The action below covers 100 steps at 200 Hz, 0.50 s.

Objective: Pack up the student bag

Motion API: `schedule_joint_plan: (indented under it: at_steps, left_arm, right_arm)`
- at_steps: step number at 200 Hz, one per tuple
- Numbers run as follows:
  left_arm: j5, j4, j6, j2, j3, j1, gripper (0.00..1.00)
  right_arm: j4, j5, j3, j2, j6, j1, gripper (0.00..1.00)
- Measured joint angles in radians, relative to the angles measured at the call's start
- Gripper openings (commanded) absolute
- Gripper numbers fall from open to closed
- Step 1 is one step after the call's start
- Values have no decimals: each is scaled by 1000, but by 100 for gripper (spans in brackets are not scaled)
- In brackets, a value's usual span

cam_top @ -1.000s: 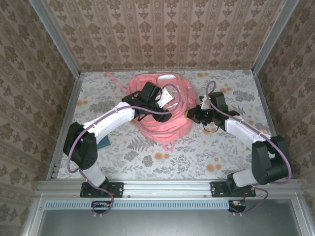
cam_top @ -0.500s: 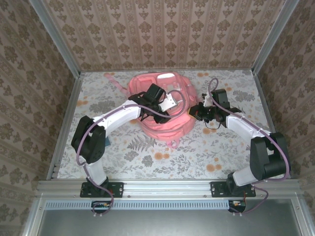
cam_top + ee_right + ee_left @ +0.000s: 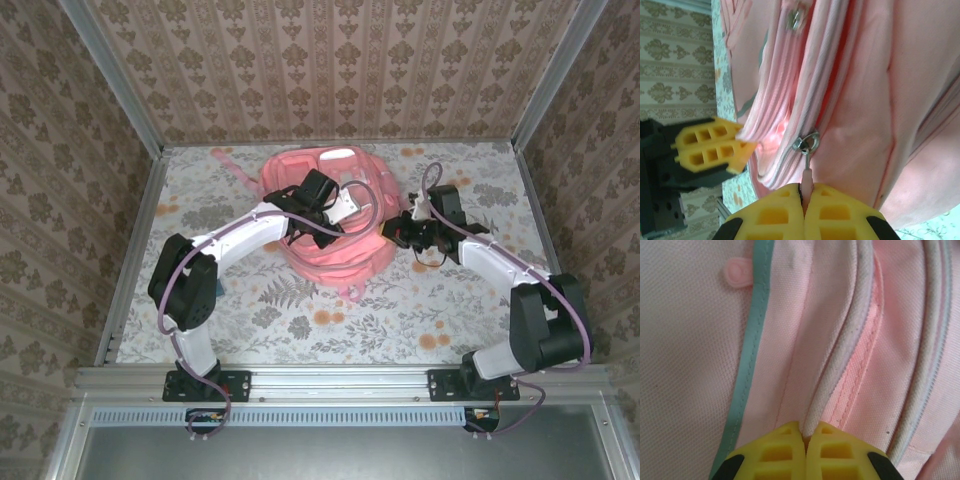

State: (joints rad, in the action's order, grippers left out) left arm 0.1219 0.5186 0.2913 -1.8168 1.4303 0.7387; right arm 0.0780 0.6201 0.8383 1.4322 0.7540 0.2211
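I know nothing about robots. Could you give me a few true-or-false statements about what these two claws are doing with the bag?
1. The right claw pinches a zip pull on the student bag. True.
2. The left claw hangs open above the bag. False: it is shut on a piped seam.
3. The bag lies on a floral table. True.
4. The bag is blue. False: it is pink.

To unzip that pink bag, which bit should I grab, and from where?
The thin pink pull tab hanging from the metal slider. Come at its free end, in line with it: it's slim and stands clear of the bag. The right gripper pinches it so.
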Motion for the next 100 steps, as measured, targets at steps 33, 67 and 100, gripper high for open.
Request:
schedule_joint_plan:
  at_steps: [33,67,100]
  left_arm:
    - [-63,14,-42,0,2,6,0]
    - [-86,0,-77,0,3,6,0]
    - [-105,-26,-95,0,4,6,0]
  right_arm:
    - [-41,-65,-53,-62,68,105,0]
    - [-99,-108,-95,-76,146,195,0]
    - [-56,-180,-81,-74,119,225,0]
